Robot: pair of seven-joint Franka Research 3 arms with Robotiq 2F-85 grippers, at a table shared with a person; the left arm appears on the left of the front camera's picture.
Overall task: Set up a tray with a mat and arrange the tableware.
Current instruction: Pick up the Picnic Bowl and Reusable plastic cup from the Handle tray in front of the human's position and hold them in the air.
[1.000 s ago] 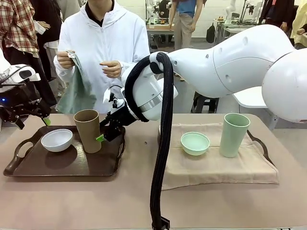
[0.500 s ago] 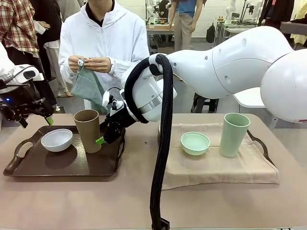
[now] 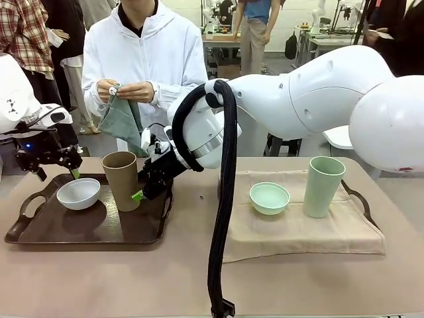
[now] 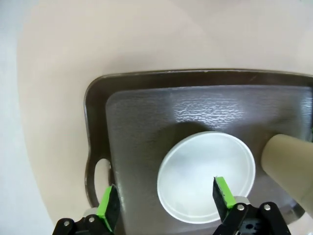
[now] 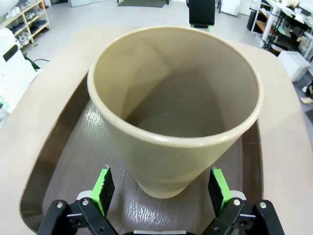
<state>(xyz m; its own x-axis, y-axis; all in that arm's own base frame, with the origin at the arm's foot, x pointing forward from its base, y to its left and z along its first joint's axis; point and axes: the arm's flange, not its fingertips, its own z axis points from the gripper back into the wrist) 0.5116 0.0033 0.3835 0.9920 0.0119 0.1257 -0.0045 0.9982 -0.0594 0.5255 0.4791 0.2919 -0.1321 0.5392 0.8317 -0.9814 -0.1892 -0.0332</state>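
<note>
Right claw (image 5: pixel 161 188): open, pads either side of the tall tan-brown plastic cup (image 3: pixel 122 180), not touching it.
Left claw (image 4: pixel 166 200): open, above the small white bowl (image 3: pixel 78 193).
Tray: dark brown handled tray (image 3: pixel 79 232) on the table (image 3: pixel 99 278) carries both.
Cup: upright, mouth up, just right of the bowl.
Right of tray: small mint-green bowl (image 3: pixel 269 197) and tall mint-green cup (image 3: pixel 322 185) on a beige cloth mat (image 3: pixel 291 235).
Behind tray: person holding a grey-green cloth (image 3: pixel 122 120).

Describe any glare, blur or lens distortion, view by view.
Front view: even light, sharp, soft shadow beside the white bowl. Left wrist view: glare on the dark tray, bowl washed out, tray rim bowed. Right wrist view: tan cup looms, stretched by the wide lens.
</note>
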